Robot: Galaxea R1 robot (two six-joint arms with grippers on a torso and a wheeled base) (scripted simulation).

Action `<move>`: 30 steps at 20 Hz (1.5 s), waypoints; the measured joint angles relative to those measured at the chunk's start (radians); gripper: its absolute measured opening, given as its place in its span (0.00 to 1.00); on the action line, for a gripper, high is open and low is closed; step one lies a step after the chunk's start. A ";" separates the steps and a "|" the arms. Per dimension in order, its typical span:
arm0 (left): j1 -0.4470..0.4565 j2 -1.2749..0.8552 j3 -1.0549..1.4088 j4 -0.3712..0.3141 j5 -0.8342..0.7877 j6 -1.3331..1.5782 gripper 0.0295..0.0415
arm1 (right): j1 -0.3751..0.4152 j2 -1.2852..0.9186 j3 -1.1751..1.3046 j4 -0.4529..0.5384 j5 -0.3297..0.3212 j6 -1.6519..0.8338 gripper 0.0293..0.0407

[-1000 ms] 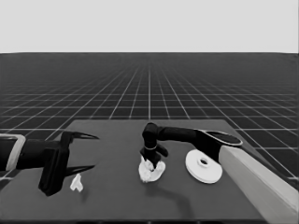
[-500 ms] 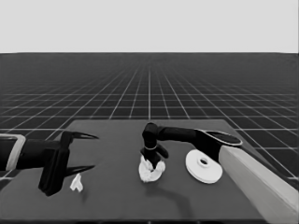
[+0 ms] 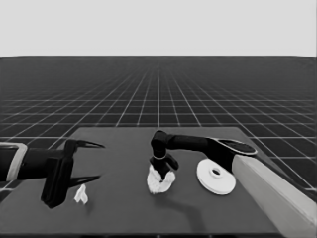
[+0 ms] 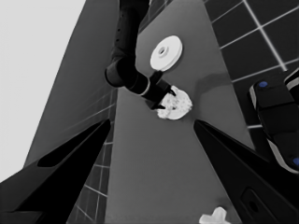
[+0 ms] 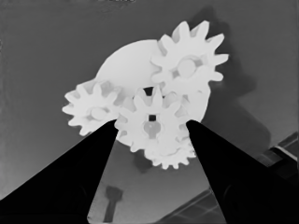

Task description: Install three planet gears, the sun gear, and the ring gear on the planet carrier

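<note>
Right claw (image 5: 150, 128) straddles, part-open, the middle gear (image 5: 150, 125) atop the smaller round part (image 3: 160, 182) mid-tabletop | we place the larger round part (image 3: 215, 176) at its 3 o'clock, nearer this arm | left claw (image 3: 85, 161) parked wide at 9 o'clock

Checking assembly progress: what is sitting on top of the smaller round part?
Four small gears lie meshed on the smaller round part, the middle one between the right pincer fingers. Its central hole is mostly covered.
</note>
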 joint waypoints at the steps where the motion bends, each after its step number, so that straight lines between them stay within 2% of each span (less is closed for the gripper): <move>1: 0.000 0.000 0.000 0.000 0.000 0.000 0.75 | 0.000 0.000 0.000 0.000 0.000 0.010 0.14; 8: 0.000 0.000 0.000 0.000 0.000 0.000 0.75 | 0.000 0.000 0.000 0.000 0.000 0.084 0.14; 10: 0.000 0.000 0.000 0.000 0.000 0.000 0.75 | 0.000 0.000 0.000 0.000 0.000 0.094 0.67; 11: 0.000 0.000 0.000 0.000 0.000 0.000 0.75 | 0.000 0.000 0.000 0.000 0.000 0.096 0.77; 13: 0.000 0.000 0.000 0.000 0.000 0.000 0.75 | 0.000 0.000 0.000 0.000 0.000 0.098 0.80; 18: 0.000 0.000 0.000 0.000 0.000 0.000 0.75 | 0.000 0.000 0.000 0.000 0.000 0.099 0.81; 19: 0.000 0.000 0.000 0.000 0.000 0.000 0.75 | 0.049 -0.009 0.039 0.043 -0.026 -0.294 0.88; 20: 0.000 0.000 0.000 0.000 0.000 0.000 0.75 | 0.087 -0.012 0.057 0.070 -0.036 -0.542 0.86; 21: 0.000 0.000 0.000 0.000 0.000 0.000 0.75 | 0.109 -0.014 0.065 0.088 -0.039 -0.689 0.83; 24: 0.000 0.000 0.000 0.000 0.000 0.000 0.75 | 0.132 -0.016 0.071 0.110 -0.039 -0.860 0.81; 28: 0.000 0.000 0.000 0.000 0.000 0.000 0.75 | 0.136 -0.017 0.072 0.115 -0.038 -0.899 0.81; 29: 0.000 0.000 0.000 0.000 0.000 0.000 0.75 | 0.012 -0.293 0.528 -0.103 0.110 -1.315 0.98; 30: 0.000 0.000 0.000 0.000 0.000 0.000 0.75 | -0.106 -0.714 0.878 -0.234 0.196 -1.579 0.89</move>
